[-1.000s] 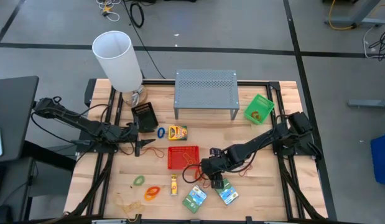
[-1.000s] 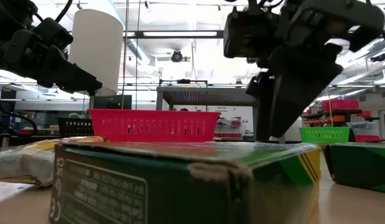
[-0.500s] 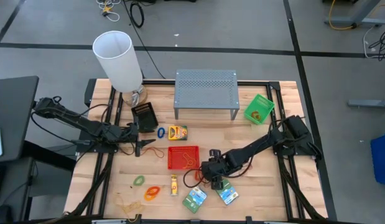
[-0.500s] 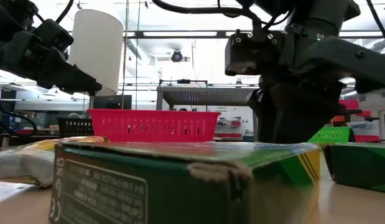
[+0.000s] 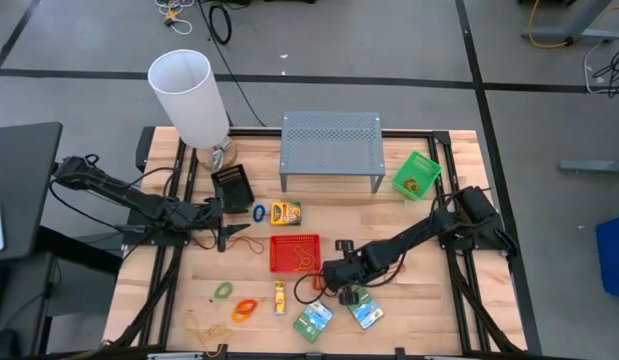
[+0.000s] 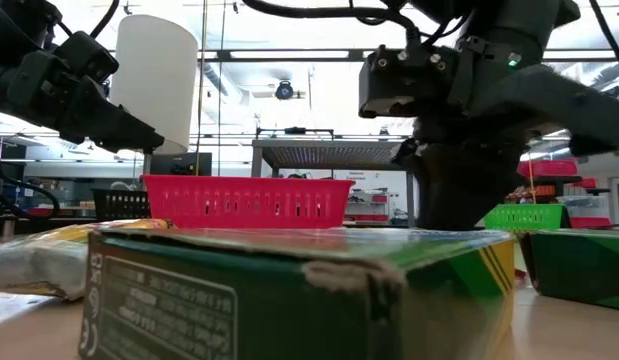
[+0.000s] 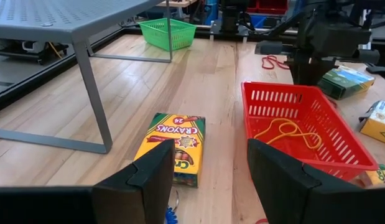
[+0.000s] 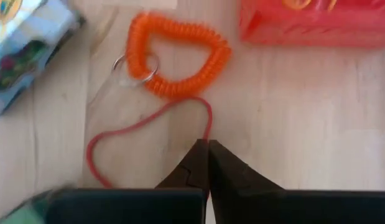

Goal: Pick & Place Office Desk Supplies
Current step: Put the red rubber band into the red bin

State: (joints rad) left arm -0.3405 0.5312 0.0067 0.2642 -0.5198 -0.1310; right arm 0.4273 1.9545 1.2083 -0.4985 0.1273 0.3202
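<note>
Pale wooden tabletop, and the right gripper is low, fingers pinched together on the thin red rubber band beside the coiled orange band and red mesh tray. Left gripper waits parted near the crayon box.

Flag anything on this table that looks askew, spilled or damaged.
One green box has a torn, scuffed top edge; nothing looks spilled. The green tray sits rotated against the table edges, and the two green-blue packets lie at angles near the front edge. The right gripper has its jaws shut on the red rubber band, beside the orange coil.
</note>
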